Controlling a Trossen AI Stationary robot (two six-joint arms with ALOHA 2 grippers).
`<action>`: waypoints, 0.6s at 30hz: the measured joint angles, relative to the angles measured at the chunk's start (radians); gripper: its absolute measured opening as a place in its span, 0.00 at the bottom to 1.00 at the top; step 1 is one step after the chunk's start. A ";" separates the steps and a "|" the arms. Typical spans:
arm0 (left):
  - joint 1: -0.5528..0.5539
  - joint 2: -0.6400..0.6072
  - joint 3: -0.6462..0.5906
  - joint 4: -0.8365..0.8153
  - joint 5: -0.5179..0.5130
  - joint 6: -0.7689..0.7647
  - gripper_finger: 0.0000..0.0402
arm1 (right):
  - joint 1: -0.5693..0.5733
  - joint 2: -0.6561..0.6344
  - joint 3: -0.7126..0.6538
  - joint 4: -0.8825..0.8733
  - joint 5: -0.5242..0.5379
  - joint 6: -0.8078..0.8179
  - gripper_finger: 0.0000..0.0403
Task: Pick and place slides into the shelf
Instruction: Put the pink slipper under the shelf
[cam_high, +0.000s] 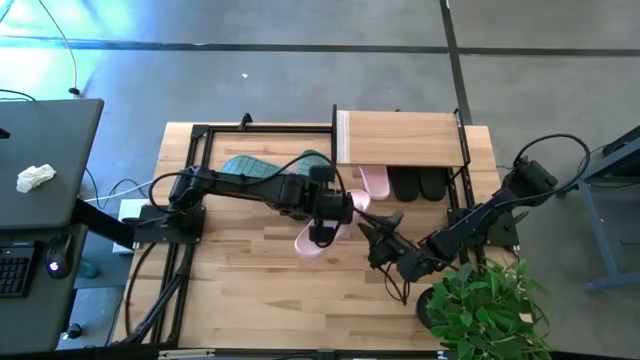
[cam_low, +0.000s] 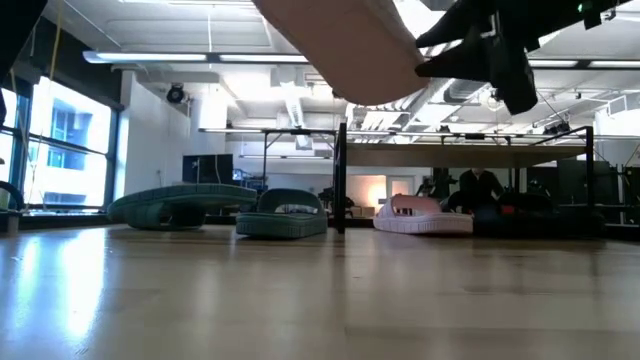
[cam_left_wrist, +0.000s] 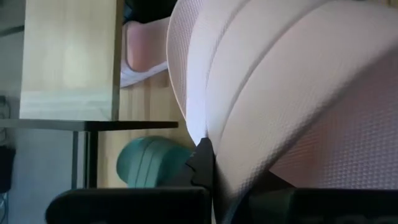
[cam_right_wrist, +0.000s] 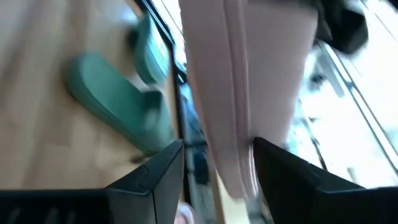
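Observation:
A pale pink slide (cam_high: 312, 243) hangs above the table's middle, shut in my left gripper (cam_high: 326, 222); in the low view the slide (cam_low: 350, 45) is well clear of the table. My right gripper (cam_high: 372, 236) is open right beside it, with its fingers pointing at the slide's rim (cam_right_wrist: 233, 168). The shelf (cam_high: 400, 138) stands at the far edge. Beneath it, on the table, sit the other pink slide (cam_high: 375, 182) and two black slides (cam_high: 418, 185). Two teal slides (cam_high: 250, 168) (cam_high: 310, 160) lie on the table left of the shelf. My left gripper holds the pink slide (cam_left_wrist: 261, 106) pinched between its fingers (cam_left_wrist: 202, 165), coming from above. The gripper body hides which part it has. The slide is lifted clear of the table and sticks out toward the near edge (cam_high: 308, 248). My right gripper is nearing the slide's rim (cam_right_wrist: 242, 155) with its open fingers (cam_right_wrist: 280, 174), coming level from the table's right. I cannot tell whether either finger touches it.
A bare black metal frame (cam_high: 200, 135) surrounds the teal slides on the left. A potted plant (cam_high: 485, 300) stands at the near right corner. A dark side desk (cam_high: 45, 170) with a crumpled cloth is off the left edge. The near half of the tabletop (cam_high: 250, 300) is bare wood.

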 joint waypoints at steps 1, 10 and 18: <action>0.000 0.000 0.000 0.002 0.001 0.000 0.00 | 0.000 0.000 0.000 -0.015 0.038 0.014 0.46; -0.003 0.000 0.001 0.008 0.033 0.007 0.00 | -0.029 0.000 -0.002 -0.092 0.072 0.087 0.46; -0.003 0.000 0.001 0.009 0.030 0.014 0.00 | -0.068 0.000 -0.002 -0.093 -0.042 0.124 0.35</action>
